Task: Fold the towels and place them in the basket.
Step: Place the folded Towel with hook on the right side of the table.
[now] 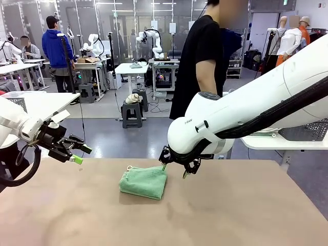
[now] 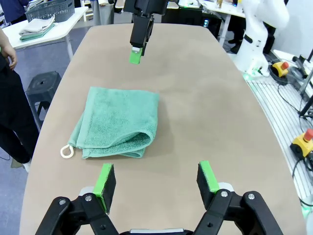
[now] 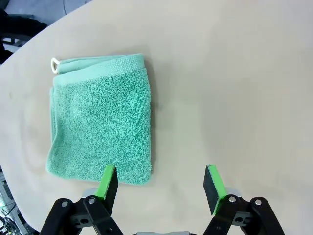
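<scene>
Right tool (image 1: 174,170) held spread, nothing pinched, hung low over tabletop (image 1: 241,215) at far right corner of green towel (image 1: 144,182). Green towel seen folded, laid flat near middle of tabletop, white loop tag (image 2: 66,152) at its far left corner. Left tool (image 1: 82,155) held spread, empty, raised over far left of tabletop, well apart from green towel. Person (image 1: 205,61) seen standing beyond far side.

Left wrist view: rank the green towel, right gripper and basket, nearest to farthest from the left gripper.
1. green towel, just ahead, slightly left.
2. right gripper, beyond the towel, hanging over the tabletop.
3. basket, far off on the side table.
</scene>
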